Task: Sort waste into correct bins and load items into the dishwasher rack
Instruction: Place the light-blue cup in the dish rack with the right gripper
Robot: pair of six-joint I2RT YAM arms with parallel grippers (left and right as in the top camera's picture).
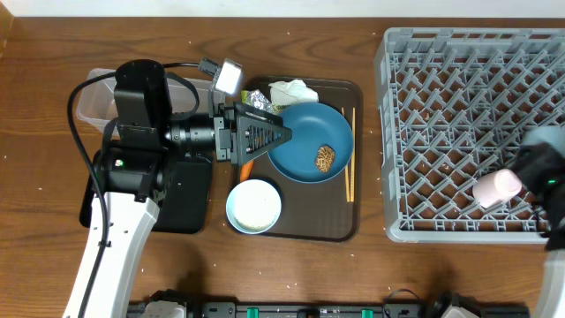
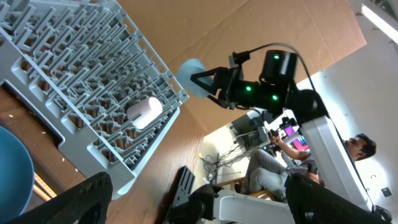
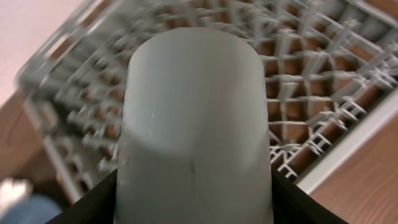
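My left gripper (image 1: 274,135) hovers open over the left rim of the dark blue plate (image 1: 305,132), with nothing between its fingers (image 2: 87,199). A brown food lump (image 1: 326,157) lies on the plate. Around it lie the white napkin (image 1: 293,90), foil ball (image 1: 258,102), carrot (image 1: 248,166), white bowl (image 1: 254,205) and chopsticks (image 1: 349,168). My right gripper (image 3: 194,202) is shut on the small blue cup (image 3: 196,118), held above the grey dishwasher rack (image 1: 441,53). The pink cup (image 1: 497,187) lies on its side in the rack.
The dishes sit on a dark brown serving tray (image 1: 305,225). A clear tub (image 1: 93,99) and a black tray (image 1: 185,199) lie to the left under my left arm. Rice grains are scattered on the wooden table.
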